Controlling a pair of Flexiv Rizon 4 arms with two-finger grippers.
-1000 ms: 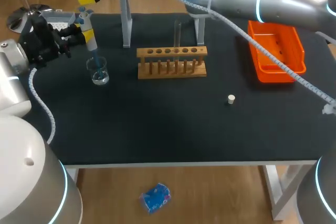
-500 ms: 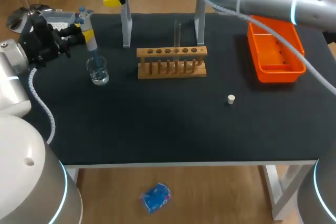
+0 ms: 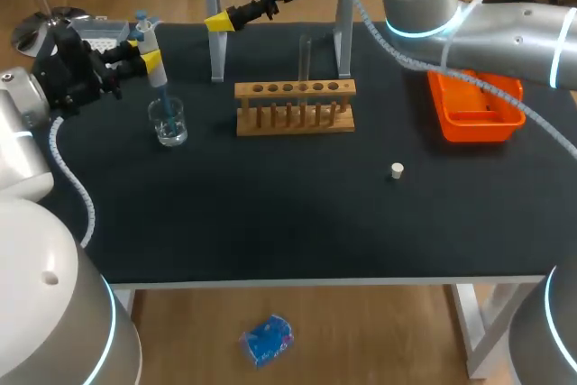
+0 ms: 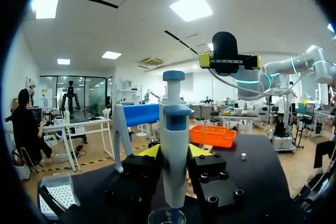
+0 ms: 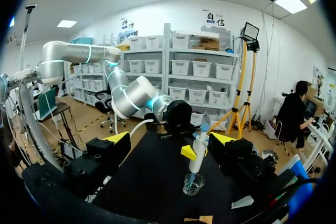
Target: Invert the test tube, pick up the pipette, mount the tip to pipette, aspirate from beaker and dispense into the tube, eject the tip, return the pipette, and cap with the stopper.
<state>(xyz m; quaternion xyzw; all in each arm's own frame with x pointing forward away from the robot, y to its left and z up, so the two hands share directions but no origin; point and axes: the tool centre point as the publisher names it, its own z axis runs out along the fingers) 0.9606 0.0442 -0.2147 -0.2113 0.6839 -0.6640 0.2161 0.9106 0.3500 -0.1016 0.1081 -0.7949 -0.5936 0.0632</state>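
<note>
A test tube rack [image 3: 295,107] sits mid-table [image 3: 270,223] toward the back, with a test tube [image 3: 305,56] upright in it and a stand [image 3: 216,47] just behind. Left of the rack is the beaker [image 3: 169,123]; the pipette [image 3: 160,87], gripped by the left gripper [image 3: 144,54], dips into it, and a tip box [image 3: 101,38] lies behind. A bin [image 3: 473,101] lies right of the rack, and the stopper [image 3: 397,169] lies in front, toward the right.

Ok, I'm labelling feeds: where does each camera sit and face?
Head view: above and behind the robot, looking down on the black table; both arms show.
Left wrist view: on the left arm, facing along the left gripper, shut on the blue-and-white pipette, towards the right gripper.
Right wrist view: on the right arm, facing past its open gripper to that pipette over the glass beaker.
All three share the pipette.
</note>
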